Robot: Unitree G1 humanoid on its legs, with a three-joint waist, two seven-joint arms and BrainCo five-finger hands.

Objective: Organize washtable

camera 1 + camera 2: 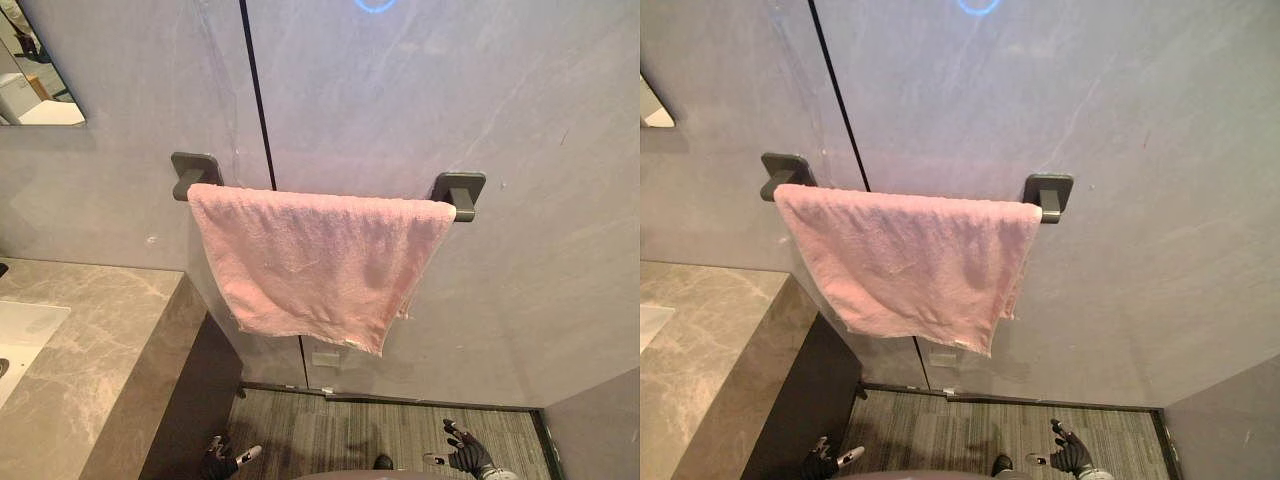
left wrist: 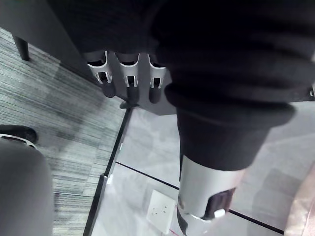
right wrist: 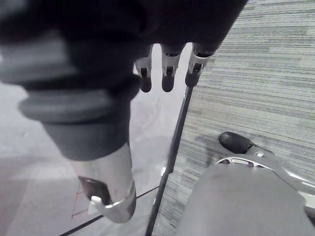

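Grey striped flooring point(image 1: 330, 430) ran along the bottom of the frame, nearest the camera. Low over it, at the bottom left of centre, hung the left robot hand point(image 1: 220, 464); its fingers point(image 2: 129, 73) were straight and apart, with nothing in them. At the bottom right hung the right robot hand point(image 1: 468, 456), its fingers point(image 3: 167, 73) likewise loose and spread, holding nothing.

At the lower left, a grey marble table point(image 1: 90, 380) ran in from the frame's edge, with a white sink point(image 1: 20, 335) sunk into it at the far left. Its dark side panel point(image 1: 195, 400) dropped to the floor just above the left robot hand.

Beyond the table, in the middle of the frame, a pink towel point(image 1: 320, 265) was draped over a dark rail fixed to the grey wall point(image 1: 540, 130) by 2 brackets, 1 at the left point(image 1: 195, 170) and 1 at the right point(image 1: 460, 188). The towel spanned nearly the whole rail and hung unevenly, its lower right corner dipping lowest. Left of that corner, near the floor, a pale socket plate point(image 1: 325, 358) sat on the wall. A thin dark seam point(image 1: 255, 90) ran down the wall behind the towel.

At the upper left, a mirror's corner point(image 1: 35, 70) showed, and at the top centre a blue ring of light point(image 1: 375, 4).
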